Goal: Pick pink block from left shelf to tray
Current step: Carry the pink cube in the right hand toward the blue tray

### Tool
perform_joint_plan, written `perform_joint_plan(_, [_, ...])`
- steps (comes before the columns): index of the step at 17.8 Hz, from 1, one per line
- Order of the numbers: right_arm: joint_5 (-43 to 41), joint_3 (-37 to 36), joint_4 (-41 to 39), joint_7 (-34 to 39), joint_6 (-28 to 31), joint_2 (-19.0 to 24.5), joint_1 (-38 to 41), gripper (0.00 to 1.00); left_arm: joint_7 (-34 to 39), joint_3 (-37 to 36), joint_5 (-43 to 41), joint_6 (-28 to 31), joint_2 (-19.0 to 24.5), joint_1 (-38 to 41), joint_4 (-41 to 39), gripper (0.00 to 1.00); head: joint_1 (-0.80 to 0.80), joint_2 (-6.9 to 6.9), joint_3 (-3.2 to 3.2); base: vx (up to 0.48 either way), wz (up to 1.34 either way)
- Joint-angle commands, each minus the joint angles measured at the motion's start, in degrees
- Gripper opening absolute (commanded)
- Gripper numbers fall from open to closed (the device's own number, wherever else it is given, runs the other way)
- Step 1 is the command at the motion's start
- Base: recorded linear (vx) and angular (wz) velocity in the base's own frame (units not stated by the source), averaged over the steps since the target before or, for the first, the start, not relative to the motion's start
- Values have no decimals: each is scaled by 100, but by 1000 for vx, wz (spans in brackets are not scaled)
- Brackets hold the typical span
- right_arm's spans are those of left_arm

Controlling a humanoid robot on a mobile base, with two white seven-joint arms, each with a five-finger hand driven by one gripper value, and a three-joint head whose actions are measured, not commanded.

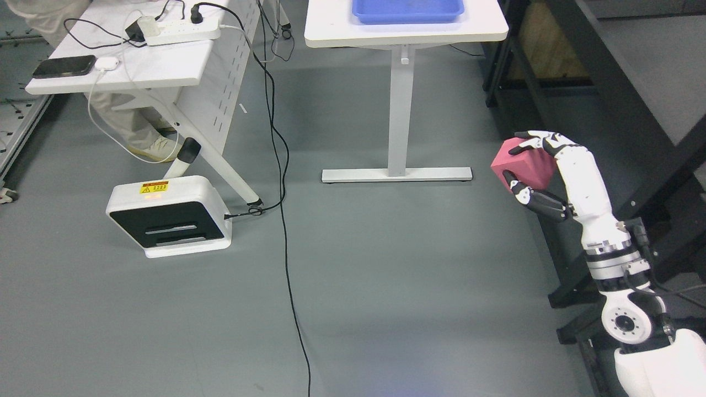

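My right hand comes in from the lower right and is shut on the pink block. It holds the block in the air over the grey floor, next to the dark shelf frame on the right. The blue tray sits on a white table at the top middle, far up and to the left of the block. My left arm is out of view.
A white table leg and foot stand to the left of the hand. A white and black box sits on the floor at left, with a black cable running down the middle. A person's legs show under the left desk.
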Motion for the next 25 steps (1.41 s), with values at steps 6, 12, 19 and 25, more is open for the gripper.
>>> perform_joint_plan(6, [-1,69,-125,-2,-48,128,164,6,3,0,0,-3,100,0,-100,100,0,0,0,148,240])
perform_joint_plan(12, [16,175,-116,-2,-48,128,146,6,3,0,0,-3,100,0,-100,100,0,0,0,238,-21])
perform_joint_plan(19, [16,184,-116,-2,-56,93,243,7,3,0,0,-3,100,0,-100,100,0,0,0,291,-66])
perform_joint_plan(25, [471,192,-125,7,-30,-21,191,7,3,0,0,-3,100,0,-100,100,0,1,0,302,-27])
